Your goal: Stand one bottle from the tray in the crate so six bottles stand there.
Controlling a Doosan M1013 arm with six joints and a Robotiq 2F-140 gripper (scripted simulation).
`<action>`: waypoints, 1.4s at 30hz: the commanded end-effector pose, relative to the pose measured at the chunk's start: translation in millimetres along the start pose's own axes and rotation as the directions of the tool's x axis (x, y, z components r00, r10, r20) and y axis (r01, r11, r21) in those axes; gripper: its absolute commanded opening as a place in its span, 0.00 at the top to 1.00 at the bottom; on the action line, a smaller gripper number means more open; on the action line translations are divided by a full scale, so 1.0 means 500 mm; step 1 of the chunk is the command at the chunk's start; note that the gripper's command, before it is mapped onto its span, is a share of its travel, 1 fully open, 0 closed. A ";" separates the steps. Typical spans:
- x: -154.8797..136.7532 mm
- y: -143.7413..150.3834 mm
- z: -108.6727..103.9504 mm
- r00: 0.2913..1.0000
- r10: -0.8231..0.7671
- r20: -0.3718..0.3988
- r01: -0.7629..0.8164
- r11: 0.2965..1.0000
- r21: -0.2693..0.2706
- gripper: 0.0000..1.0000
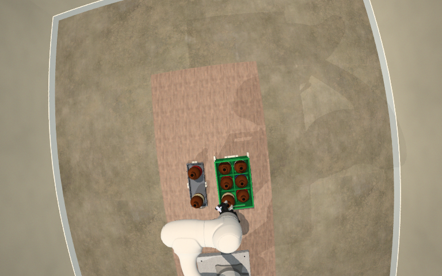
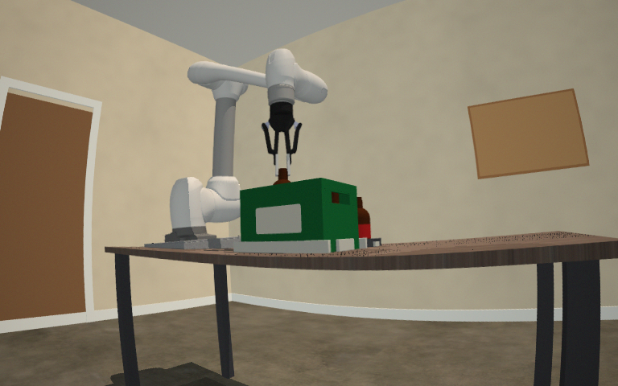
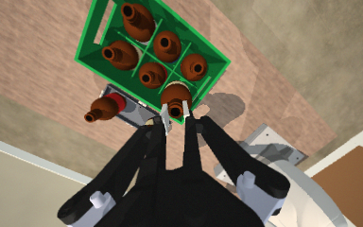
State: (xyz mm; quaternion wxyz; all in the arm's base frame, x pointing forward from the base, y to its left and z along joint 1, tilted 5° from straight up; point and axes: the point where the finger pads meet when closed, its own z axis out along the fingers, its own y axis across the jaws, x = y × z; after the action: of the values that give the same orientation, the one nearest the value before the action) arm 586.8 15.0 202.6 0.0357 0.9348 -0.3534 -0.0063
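My gripper is shut on the neck of a brown bottle with a cream label. This bottle is upright in the near left cell of the green crate. Its neck and shoulder show above the crate wall, higher than the other crate bottles; its base is hidden. The other cells each hold a bottle. On the grey tray, a red-labelled bottle stands at the far end and a cream-labelled bottle at the near end.
The tray lies left of the crate, with a narrow gap between them. White blocks edge the crate's base. The robot's mounting plate is on the near side, and the white arm reaches over from there.
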 end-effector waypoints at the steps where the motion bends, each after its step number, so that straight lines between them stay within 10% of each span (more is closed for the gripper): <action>1: 0.000 0.008 0.025 1.000 -0.002 0.003 0.002 1.000 -0.011 1.00; 42: 0.000 0.009 0.067 1.000 -0.002 0.003 0.002 1.000 -0.011 1.00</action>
State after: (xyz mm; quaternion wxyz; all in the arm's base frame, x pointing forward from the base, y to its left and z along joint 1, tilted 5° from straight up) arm 585.6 13.1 176.4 0.0359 0.9349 -0.3530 -0.0064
